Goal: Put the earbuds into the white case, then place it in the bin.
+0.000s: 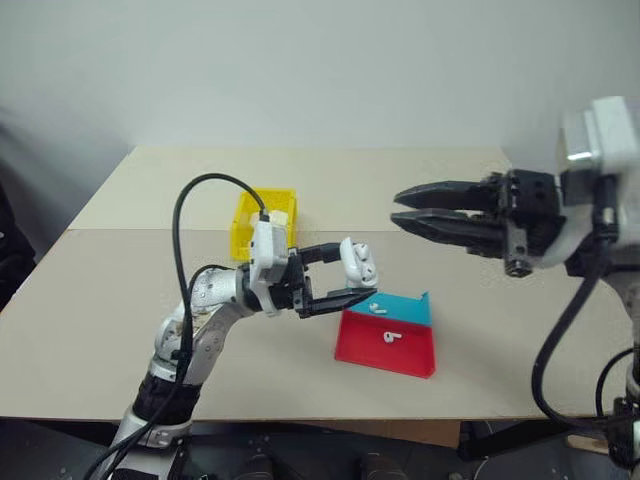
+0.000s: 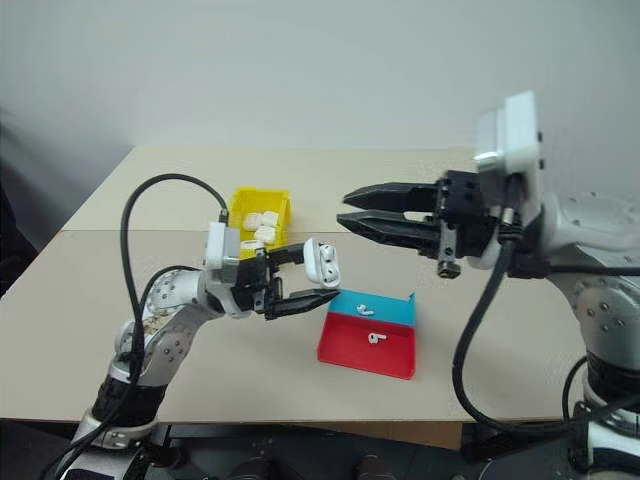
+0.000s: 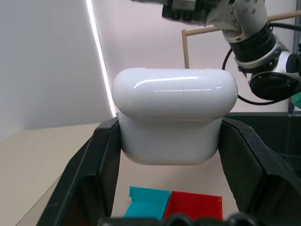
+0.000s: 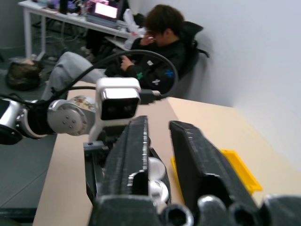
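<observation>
My left gripper (image 1: 356, 272) is shut on the white case (image 1: 358, 258), holding it above the left end of a red-and-teal tray (image 1: 405, 360). In the left wrist view the glossy case (image 3: 174, 117) sits clamped between both black fingers. Two small white earbuds (image 1: 377, 309) (image 1: 392, 337) lie in the tray. My right gripper (image 1: 396, 208) hovers higher and to the right of the case, pointing toward it. Its fingers are shut to a thin slit with nothing visible between them. The yellow bin (image 1: 243, 225) stands behind my left wrist, with white pieces inside.
The tan table (image 1: 120, 300) has open surface at the left and far side. Its front edge runs close below the tray. A black cable (image 1: 180, 230) loops above my left arm. In the right wrist view a seated person (image 4: 155, 52) is beyond the table.
</observation>
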Controlling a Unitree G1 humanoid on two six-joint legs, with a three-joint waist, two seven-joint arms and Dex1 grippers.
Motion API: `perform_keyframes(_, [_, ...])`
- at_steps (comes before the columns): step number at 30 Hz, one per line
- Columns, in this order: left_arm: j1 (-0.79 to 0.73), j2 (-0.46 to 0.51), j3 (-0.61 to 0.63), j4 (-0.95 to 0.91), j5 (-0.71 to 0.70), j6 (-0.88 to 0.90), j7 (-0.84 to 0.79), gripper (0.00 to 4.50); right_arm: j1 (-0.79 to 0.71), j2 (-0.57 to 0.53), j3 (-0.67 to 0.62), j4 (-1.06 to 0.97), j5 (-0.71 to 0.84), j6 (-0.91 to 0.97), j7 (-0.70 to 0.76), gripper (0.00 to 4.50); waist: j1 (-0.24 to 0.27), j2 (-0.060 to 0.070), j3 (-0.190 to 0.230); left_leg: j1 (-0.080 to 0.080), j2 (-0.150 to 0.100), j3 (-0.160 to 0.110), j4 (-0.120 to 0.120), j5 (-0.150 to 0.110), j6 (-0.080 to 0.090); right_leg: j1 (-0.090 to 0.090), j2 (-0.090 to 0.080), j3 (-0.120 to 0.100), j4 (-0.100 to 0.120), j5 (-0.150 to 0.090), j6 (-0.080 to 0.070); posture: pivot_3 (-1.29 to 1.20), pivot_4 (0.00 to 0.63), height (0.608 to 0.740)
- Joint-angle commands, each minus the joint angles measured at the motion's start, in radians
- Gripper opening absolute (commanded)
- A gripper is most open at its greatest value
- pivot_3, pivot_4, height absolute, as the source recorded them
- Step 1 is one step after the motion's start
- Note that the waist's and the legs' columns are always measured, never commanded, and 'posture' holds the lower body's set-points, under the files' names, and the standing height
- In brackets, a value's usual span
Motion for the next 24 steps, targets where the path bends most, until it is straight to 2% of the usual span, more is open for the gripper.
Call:
perform_keyframes(1, [-0.048, -0.018, 0.002, 0.018, 0.012, -0.039, -0.009, 2.79, -0.087, 0.012, 0.08, 0.041, -0.074, 0.002, 0.031, 0.03, 0.0, 0.0, 0.0, 0.0, 0.0, 0.0, 0.0, 0.0, 0.0, 0.0, 0.0, 0.0, 0.0, 0.0, 0.0, 0.0, 0.15, 0.74])
perform_keyframes(11, [-0.074, -0.031, -0.002, 0.037, 0.037, -0.055, -0.011, 2.79, -0.242, 0.075, 0.312, 0.11, -0.329, -0.048, 0.151, 0.03, 0.002, 0.0, 0.0, -0.002, 0.0, 0.0, 0.0, 0.0, 0.001, -0.001, 0.0, -0.001, 0.0, 0.002, -0.004, 0.0, 0.15, 0.74])
perform_keyframes(24, [-0.031, -0.003, 0.023, -0.02, 0.006, -0.042, -0.005, 2.79, -0.227, 0.033, 0.355, 0.112, -0.496, -0.096, 0.268, 0.03, 0.002, 0.0, 0.0, -0.002, 0.0, 0.0, 0.0, 0.0, 0.001, -0.001, 0.0, -0.001, 0.0, 0.002, -0.004, 0.0, 0.15, 0.74])
